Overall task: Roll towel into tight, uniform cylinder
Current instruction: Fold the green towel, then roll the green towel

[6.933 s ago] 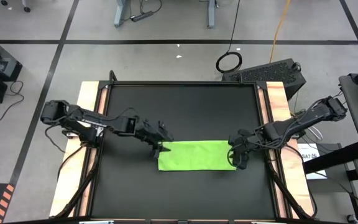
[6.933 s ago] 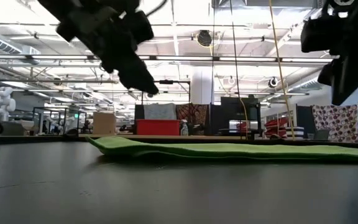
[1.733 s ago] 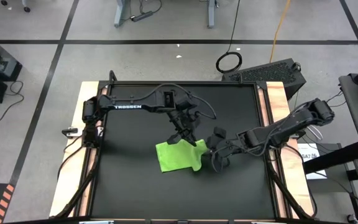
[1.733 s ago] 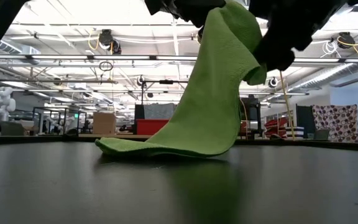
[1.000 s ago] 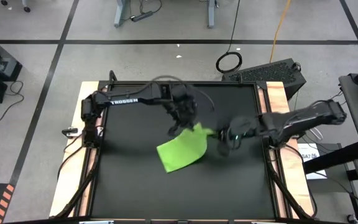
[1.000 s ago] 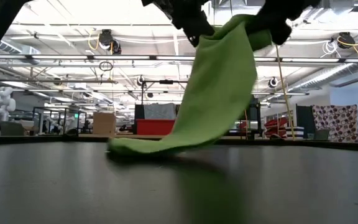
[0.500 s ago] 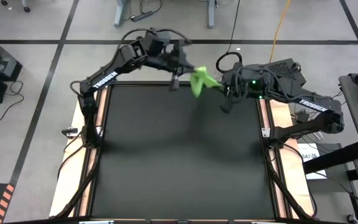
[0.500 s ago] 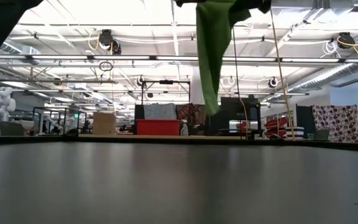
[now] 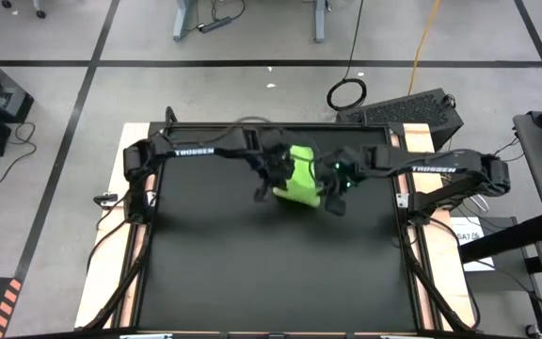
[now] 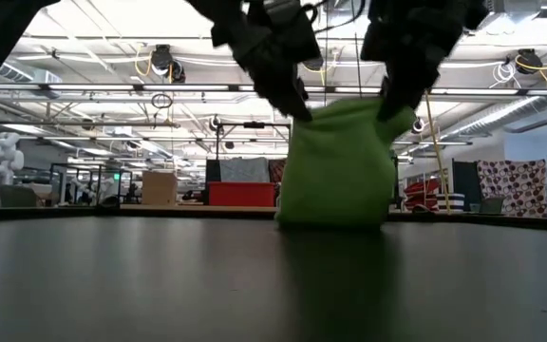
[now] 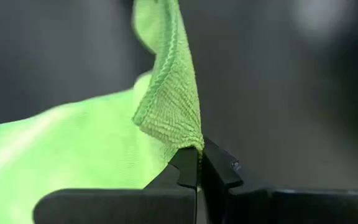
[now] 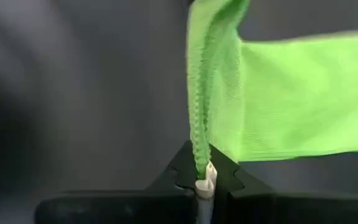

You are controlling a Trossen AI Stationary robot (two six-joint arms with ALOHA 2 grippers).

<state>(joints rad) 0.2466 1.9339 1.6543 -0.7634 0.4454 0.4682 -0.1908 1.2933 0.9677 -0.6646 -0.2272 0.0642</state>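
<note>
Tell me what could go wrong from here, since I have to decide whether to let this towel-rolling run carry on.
1. Both grips look thin: the left gripper and the right gripper each pinch only an edge of the towel, so a tug could pull it free.
2. The towel hangs fairly flat between them, its lower end on the table; when laid down it may still crease and roll unevenly.
3. The grippers are close together and might collide.

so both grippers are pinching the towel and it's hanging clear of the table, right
Not quite. Both the left gripper and the right gripper do pinch the towel, but it is not hanging clear: the low view shows its bottom edge resting on the table.
</note>
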